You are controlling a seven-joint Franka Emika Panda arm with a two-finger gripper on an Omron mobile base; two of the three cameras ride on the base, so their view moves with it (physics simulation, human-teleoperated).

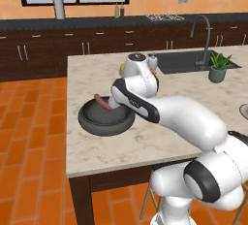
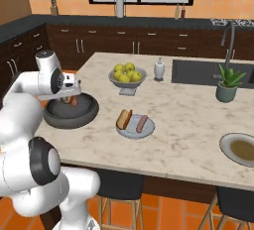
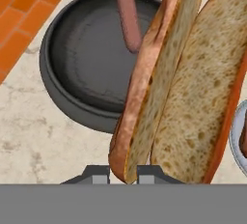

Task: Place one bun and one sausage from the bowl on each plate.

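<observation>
Split open, the bun sits closest to the hand camera, its crumb faces spread and its lower end pinched between the two dark fingertips of the gripper, whose jaws stand narrow and clamped on it. Beyond the bun, at 10 o'clock in the hand view, lies the bowl, dark and thick-rimmed, on the marble counter. One sausage leans on the bowl's rim at 12 o'clock. In the left base view the same sausage rests on the far rim of the bowl, just beside the arm's wrist.

In the right base view the bowl sits at the counter's 9 o'clock side. Near it, toward 3 o'clock, a plate carries a second bun and a second sausage, side by side. Another plate lies well apart at the right edge. A pedestal bowl of apples stands behind the filled plate.
</observation>
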